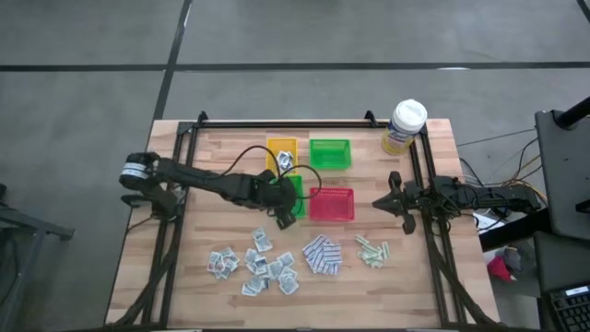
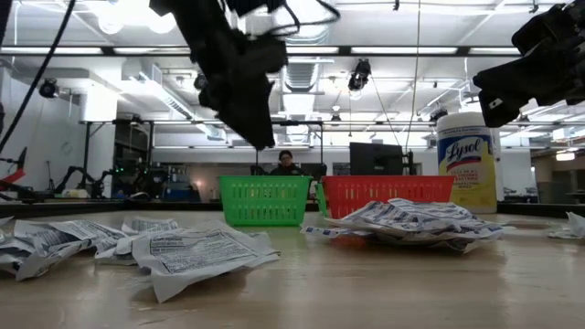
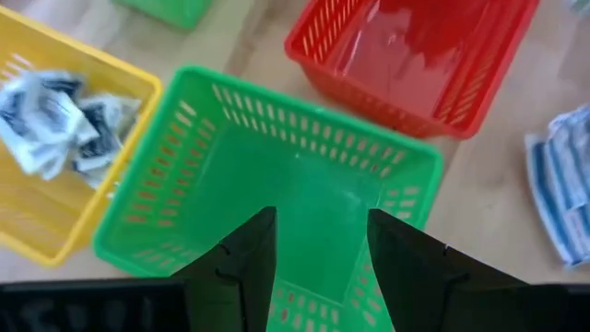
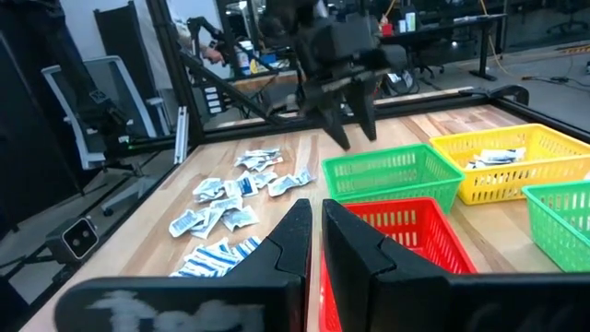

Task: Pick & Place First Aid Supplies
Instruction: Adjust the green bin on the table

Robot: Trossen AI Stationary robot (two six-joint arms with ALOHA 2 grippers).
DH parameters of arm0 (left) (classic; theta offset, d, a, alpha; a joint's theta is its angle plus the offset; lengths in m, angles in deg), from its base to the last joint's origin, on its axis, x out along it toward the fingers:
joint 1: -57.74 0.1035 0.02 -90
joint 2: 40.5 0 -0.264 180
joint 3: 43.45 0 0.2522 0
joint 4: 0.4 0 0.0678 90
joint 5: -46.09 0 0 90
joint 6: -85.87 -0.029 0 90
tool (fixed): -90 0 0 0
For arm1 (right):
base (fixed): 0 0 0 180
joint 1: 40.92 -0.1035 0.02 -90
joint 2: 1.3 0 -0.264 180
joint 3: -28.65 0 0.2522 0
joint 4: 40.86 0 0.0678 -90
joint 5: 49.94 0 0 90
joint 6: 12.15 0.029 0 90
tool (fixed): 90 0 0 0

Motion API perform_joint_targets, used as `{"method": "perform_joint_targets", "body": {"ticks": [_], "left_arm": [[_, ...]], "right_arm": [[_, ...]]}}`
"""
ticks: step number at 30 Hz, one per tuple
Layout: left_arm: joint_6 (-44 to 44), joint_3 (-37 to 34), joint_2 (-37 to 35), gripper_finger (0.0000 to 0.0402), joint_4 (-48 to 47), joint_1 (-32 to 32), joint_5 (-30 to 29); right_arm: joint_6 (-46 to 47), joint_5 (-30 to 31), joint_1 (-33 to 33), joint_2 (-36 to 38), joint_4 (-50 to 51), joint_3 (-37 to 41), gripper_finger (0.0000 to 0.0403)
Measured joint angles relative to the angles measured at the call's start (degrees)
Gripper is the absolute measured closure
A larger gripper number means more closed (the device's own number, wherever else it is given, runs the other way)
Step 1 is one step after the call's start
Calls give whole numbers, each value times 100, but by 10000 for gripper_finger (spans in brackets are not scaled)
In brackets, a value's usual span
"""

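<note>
The left gripper's fingers [image 3: 251,267] stand spread apart with nothing between them, hanging directly above the near green tray [image 3: 267,194], whose floor shows bare through the gap. The right gripper [image 4: 315,242] has its fingers nearly pressed together, also holding nothing; that arm waits at the right edge of the desk [image 1: 184,286], beside the frame rail.

The wooden desk carries four small plastic trays grouped at its middle: a yellow tray [image 1: 282,153] and a second green tray [image 1: 330,153] in the far row, the near green tray and a red tray [image 1: 331,204] in the row closer to the supplies. The left gripper [image 1: 281,198] sits over the near green tray, just beside the red one. A yellow canister with a white lid [image 1: 404,126] stands upright near the desk's far right corner.

The first aid supplies lie mostly on the desk's near half. A scatter of white-grey sachets [image 1: 253,262] lies on the left, a heap of blue-and-white patterned pads [image 1: 322,254] in the middle, and a few pale green strips [image 1: 371,250] to the right. A few crumpled white-grey sachets in the yellow tray [image 3: 55,120] are the only supplies seen inside a tray; the red tray shows a bare floor.
</note>
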Motion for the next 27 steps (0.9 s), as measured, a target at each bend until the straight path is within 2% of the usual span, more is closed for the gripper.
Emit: {"method": "perform_joint_targets", "body": {"ticks": [9,27], "left_arm": [[-86,2,350,234,58,67,639],[218,-26,379,234,-20,47,1089]], "right_arm": [[0,-2,0,0,0,1,374],[0,0,0,0,0,1,374]]}}
